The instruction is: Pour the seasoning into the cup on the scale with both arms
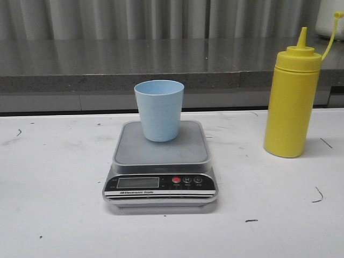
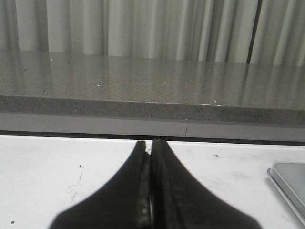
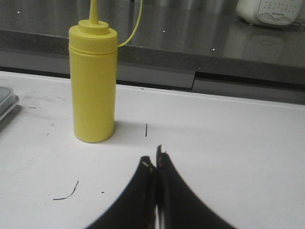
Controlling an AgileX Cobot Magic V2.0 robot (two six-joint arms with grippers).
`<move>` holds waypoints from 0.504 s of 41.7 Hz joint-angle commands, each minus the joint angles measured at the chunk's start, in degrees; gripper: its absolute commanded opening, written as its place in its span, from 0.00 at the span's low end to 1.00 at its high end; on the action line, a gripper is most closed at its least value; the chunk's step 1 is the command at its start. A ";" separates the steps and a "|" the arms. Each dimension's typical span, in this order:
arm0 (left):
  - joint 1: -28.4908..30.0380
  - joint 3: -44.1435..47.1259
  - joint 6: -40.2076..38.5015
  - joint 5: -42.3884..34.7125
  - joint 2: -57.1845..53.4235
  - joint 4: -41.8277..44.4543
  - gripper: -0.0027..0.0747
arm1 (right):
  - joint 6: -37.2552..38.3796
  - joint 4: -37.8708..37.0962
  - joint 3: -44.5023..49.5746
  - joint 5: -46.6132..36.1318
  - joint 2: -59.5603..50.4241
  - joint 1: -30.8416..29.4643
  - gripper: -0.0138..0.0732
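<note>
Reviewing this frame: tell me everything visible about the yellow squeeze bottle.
The yellow squeeze bottle looks like opaque plastic: a tall cylindrical body, a ribbed shoulder cap and a pointed nozzle, uncapped, with a thin yellow strap arcing off from the top. It stands upright on the white table, off to the right of the scale and apart from it. Nothing touches it; the right gripper, fingers closed together, sits short of it. Its fill level cannot be seen.
</note>
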 commanded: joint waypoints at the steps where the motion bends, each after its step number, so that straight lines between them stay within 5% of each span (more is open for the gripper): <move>1: -0.08 1.28 -0.36 -4.81 -0.94 -0.47 0.01 | 0.10 0.78 -0.16 -6.63 -0.96 -0.49 0.08; 21: -0.08 1.28 -0.36 -4.81 -0.94 -0.47 0.01 | 0.10 2.41 -0.16 -9.67 -0.96 -0.49 0.08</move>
